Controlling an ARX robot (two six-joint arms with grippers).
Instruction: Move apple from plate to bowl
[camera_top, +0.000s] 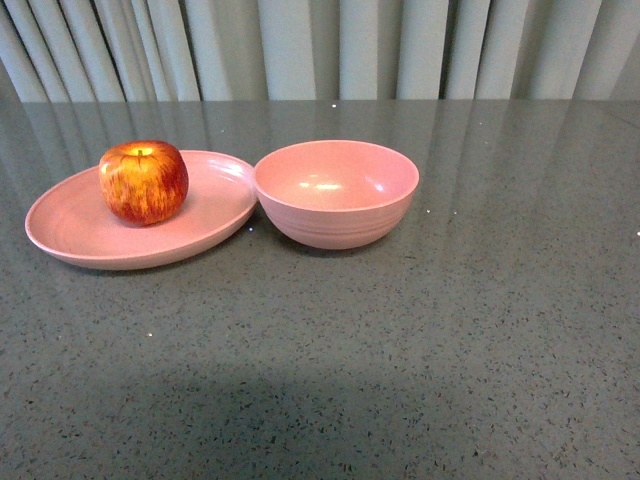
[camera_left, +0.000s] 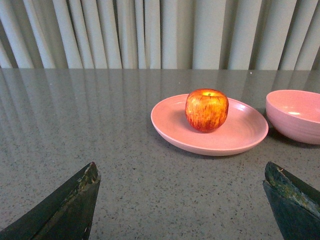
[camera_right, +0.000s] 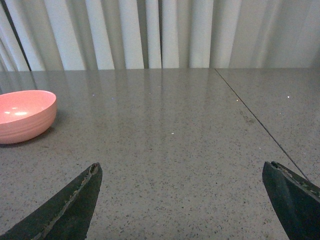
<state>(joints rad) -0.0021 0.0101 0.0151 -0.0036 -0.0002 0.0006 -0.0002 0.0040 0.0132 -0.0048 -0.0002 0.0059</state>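
Nearest my wrist cameras, the left gripper (camera_left: 181, 172) and right gripper (camera_right: 181, 172) both stood spread and empty, their fingers (camera_left: 65, 210) cut off by the frame. I saw the apple (camera_top: 143, 181) on the plate (camera_top: 70, 230), just left of the bowl (camera_top: 336, 215); both wrist views cropped the bowl.

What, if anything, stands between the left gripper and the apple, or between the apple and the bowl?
Nothing visible. Only bare table lies between the open left gripper and the apple on the plate. The empty bowl sits close beside the plate; only their rims intervene.
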